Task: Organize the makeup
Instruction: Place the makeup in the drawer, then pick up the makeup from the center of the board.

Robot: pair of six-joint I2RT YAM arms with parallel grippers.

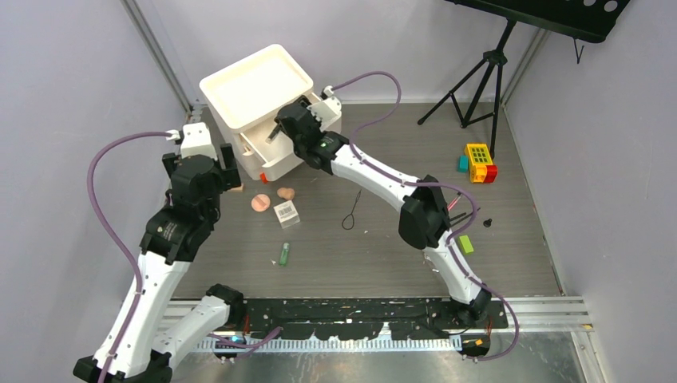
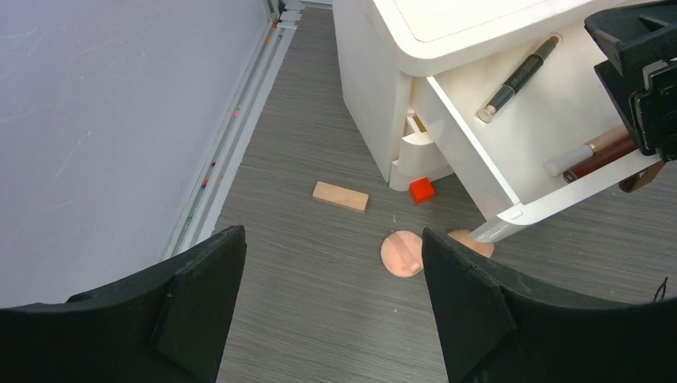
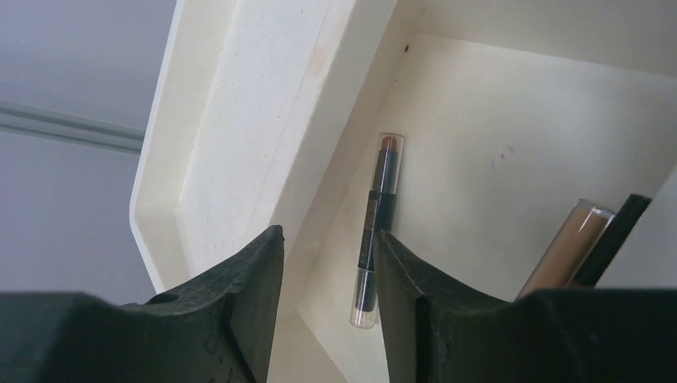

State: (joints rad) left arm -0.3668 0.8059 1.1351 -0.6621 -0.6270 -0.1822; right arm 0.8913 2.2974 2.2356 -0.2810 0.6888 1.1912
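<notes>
The white drawer box (image 1: 255,88) stands at the back with its drawer (image 2: 479,159) pulled out. My right gripper (image 3: 327,239) hovers open over the drawer. A thin black pencil with a clear cap (image 3: 379,211) lies on the drawer floor just inside the right finger, free of both pads. A beige tube (image 3: 571,239) and a dark pencil (image 3: 616,231) lie nearer the drawer's front. On the table are a pink round puff (image 2: 401,254), a peach sponge (image 1: 285,193), a clear barcoded box (image 1: 287,211) and a green tube (image 1: 284,254). My left gripper (image 2: 334,235) hangs open and empty above the table, left of the puff.
A small wooden block (image 2: 341,196) and a red cube (image 2: 421,190) lie by the box's foot. Toy blocks (image 1: 479,162) sit at the far right, a green block (image 1: 465,244) beside the right arm, a black cord loop (image 1: 351,215) mid-table. A tripod (image 1: 479,80) stands behind.
</notes>
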